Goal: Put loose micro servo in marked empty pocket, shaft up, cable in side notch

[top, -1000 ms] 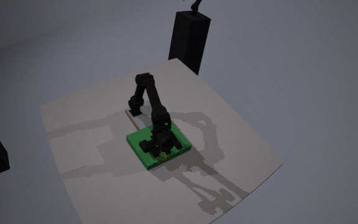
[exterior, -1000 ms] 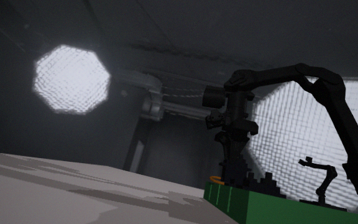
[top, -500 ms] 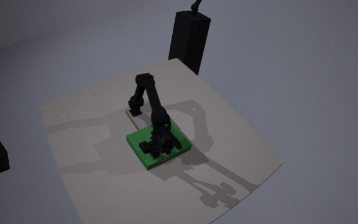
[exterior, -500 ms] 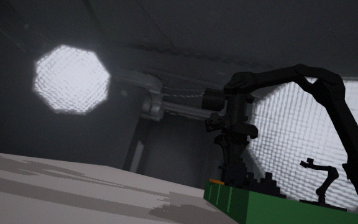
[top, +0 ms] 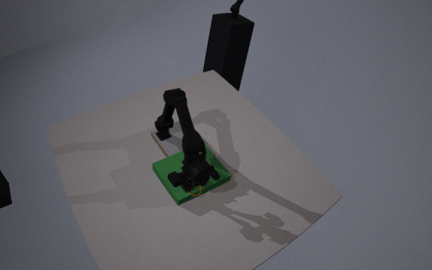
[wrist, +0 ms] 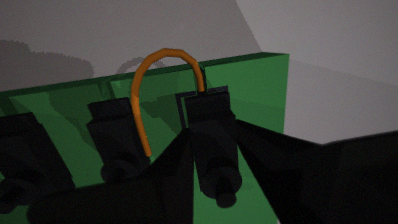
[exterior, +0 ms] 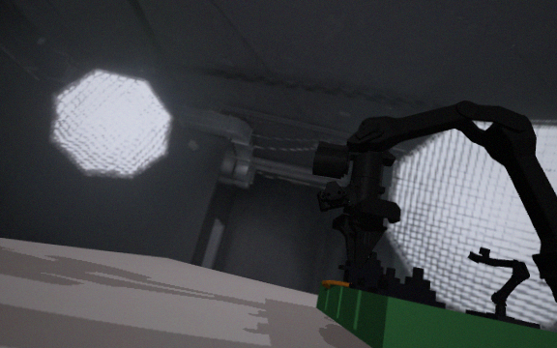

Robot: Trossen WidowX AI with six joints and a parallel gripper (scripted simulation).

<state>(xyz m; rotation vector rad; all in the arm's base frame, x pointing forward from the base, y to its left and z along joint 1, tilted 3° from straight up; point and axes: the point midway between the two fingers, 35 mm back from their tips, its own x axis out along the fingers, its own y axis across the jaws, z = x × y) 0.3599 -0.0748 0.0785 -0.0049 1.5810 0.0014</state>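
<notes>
My gripper (wrist: 211, 130) (top: 191, 181) (exterior: 363, 268) is shut on the black micro servo (wrist: 210, 125), with the output shaft end towards the camera. It holds the servo low over the near corner of the green deck (wrist: 260, 85) (top: 165, 166) (exterior: 404, 321). The servo's lower end is at the dark-outlined pocket (wrist: 179, 107); I cannot tell how deep it sits. Its orange cable (wrist: 150, 67) (top: 197, 193) (exterior: 335, 283) arcs up over the deck's edge and back down on the left. The ears are hidden.
Two other black servos (wrist: 117, 130) (wrist: 20, 150) sit mounted in the deck to the left of the pocket. A thin wooden strip (top: 160, 146) lies by the arm's base. A tall black tower (top: 228, 45) stands behind the pale table (top: 126, 225).
</notes>
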